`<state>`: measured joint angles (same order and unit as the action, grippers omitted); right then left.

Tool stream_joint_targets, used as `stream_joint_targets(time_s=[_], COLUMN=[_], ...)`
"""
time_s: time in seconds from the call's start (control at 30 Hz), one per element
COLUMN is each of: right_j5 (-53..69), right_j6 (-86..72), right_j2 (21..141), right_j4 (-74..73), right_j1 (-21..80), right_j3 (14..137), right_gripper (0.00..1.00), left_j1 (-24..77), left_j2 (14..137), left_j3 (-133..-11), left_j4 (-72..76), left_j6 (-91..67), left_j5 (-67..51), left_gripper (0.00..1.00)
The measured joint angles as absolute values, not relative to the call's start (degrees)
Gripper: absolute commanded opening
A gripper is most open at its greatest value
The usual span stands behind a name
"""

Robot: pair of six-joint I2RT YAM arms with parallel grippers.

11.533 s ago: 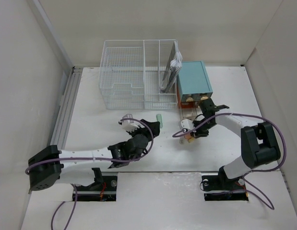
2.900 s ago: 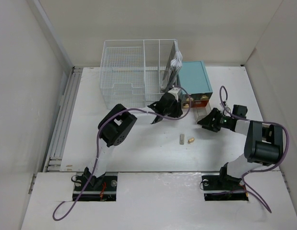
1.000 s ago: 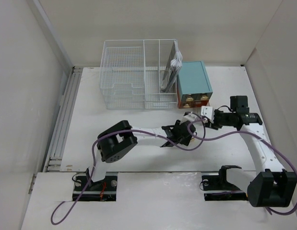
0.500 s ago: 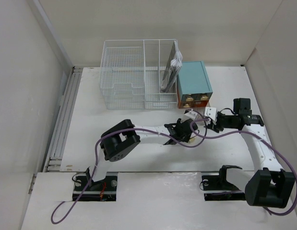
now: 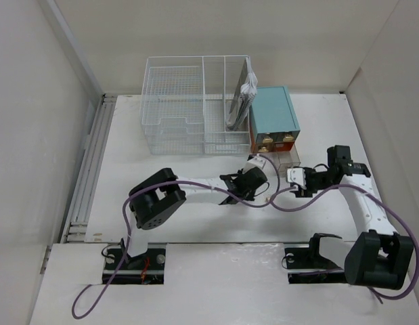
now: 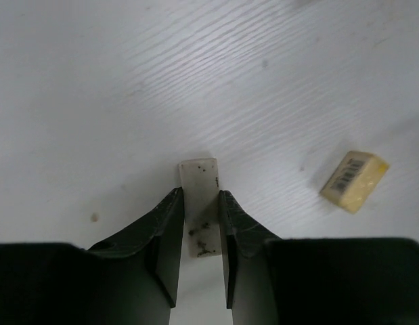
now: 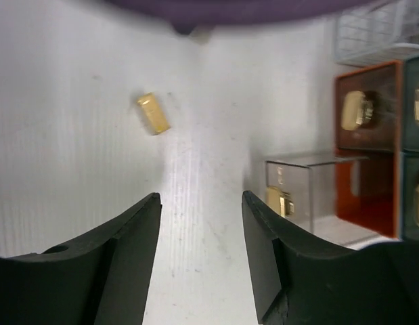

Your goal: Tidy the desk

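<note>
One wide white desk (image 5: 128, 176) spreads under everything in view, and a teal box (image 5: 273, 112) with an orange front and brass knobs stands towards its far edge. Touching the left side of the teal box is a white wire rack (image 5: 175, 101). In the rack compartment nearest the box, a bundle of papers (image 5: 247, 91) stands upright.

Just in front of the teal box a clear drawer (image 7: 294, 183) sits on the desk with a small gold knob on its front.

Further out in front of the teal box, on bare desk, lies a small white block (image 6: 198, 175) speckled with dark marks. The left gripper (image 6: 200, 196) is down over it, with its jaws narrowed until both press against the long sides of the block, which lies flat on the desk. A yellow eraser (image 6: 353, 181) lies loose close to the block, touching nothing.

The right gripper (image 7: 200, 203) hangs in front of the teal box, near the clear drawer. Its jaws are spread apart, with only bare desk between them.
</note>
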<state>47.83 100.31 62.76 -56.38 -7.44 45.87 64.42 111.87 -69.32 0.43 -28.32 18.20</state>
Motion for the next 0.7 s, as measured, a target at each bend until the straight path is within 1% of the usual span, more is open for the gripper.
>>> stream_joint_targets(time_s=[0.1,0.17,0.27,0.37,0.5,0.7], right_j5=[47.3,47.0,46.6,45.6,43.5,39.7], right_j6=[106.0,108.6,109.6,109.7,108.7,103.8], right_j2=[66.0,67.9,70.2,73.7,78.2,84.3], right_j4=[-58.5,-58.8,-59.4,-60.1,-60.4,-60.5], right_j1=[-7.4,-6.9,-5.1,-2.7,1.3,8.9], right_j3=[45.0,45.1,45.7,47.5,50.5,53.5], right_gripper=[0.57,0.57,0.57,0.57,0.54,0.52], left_j1=[63.0,61.8,60.1,59.1,58.8,56.6], left_j2=[108.9,106.3,101.2,95.7,87.2,75.7], left_j3=[-67.2,-65.7,-62.9,-59.8,-54.0,-47.6], left_j4=[-0.9,-1.0,-0.4,0.3,1.1,0.3], left_j6=[-28.4,-28.4,-28.6,-29.1,-30.4,-32.2], left_j5=[17.6,16.5,14.7,13.6,13.0,13.1], left_gripper=[0.05,0.00,0.00,0.00,0.00,0.00])
